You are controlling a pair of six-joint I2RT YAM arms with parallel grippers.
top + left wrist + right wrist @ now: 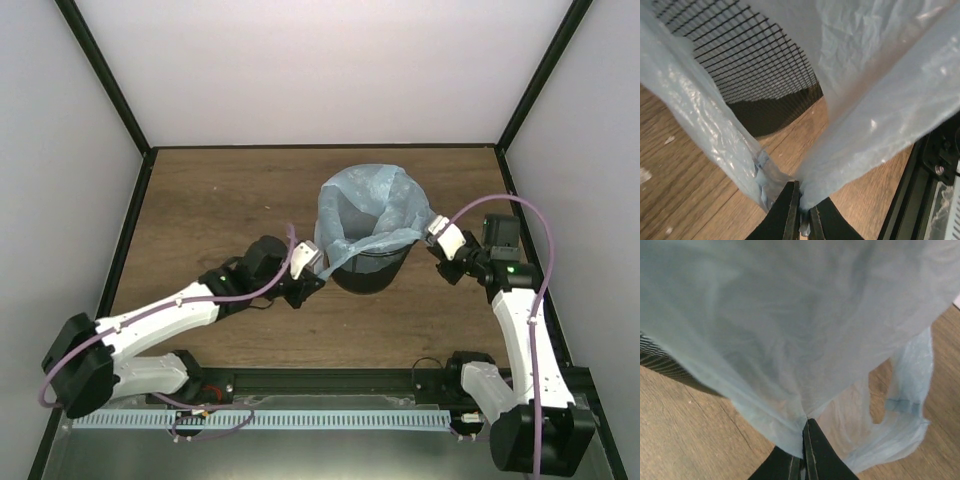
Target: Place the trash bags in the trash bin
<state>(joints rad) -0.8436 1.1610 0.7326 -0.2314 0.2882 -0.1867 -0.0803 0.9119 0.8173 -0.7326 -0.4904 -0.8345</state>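
The light-blue trash bag [365, 210] is stretched open over the round black mesh trash bin [368, 268] in the middle of the table. My left gripper [312, 262] is shut on the bag's left edge, just left of the bin. In the left wrist view the left gripper [804, 210] pinches a fold of the bag [880, 100], with the bin's mesh wall [755, 60] behind. My right gripper [436, 232] is shut on the bag's right edge beside the bin. In the right wrist view the right gripper [805, 440] clamps the bag [790, 325], and a handle loop [905, 405] hangs down.
The wooden table [220, 200] is framed by black rails at the sides and white walls behind. A black rail and a white cable strip [300, 418] run along the near edge by the arm bases.
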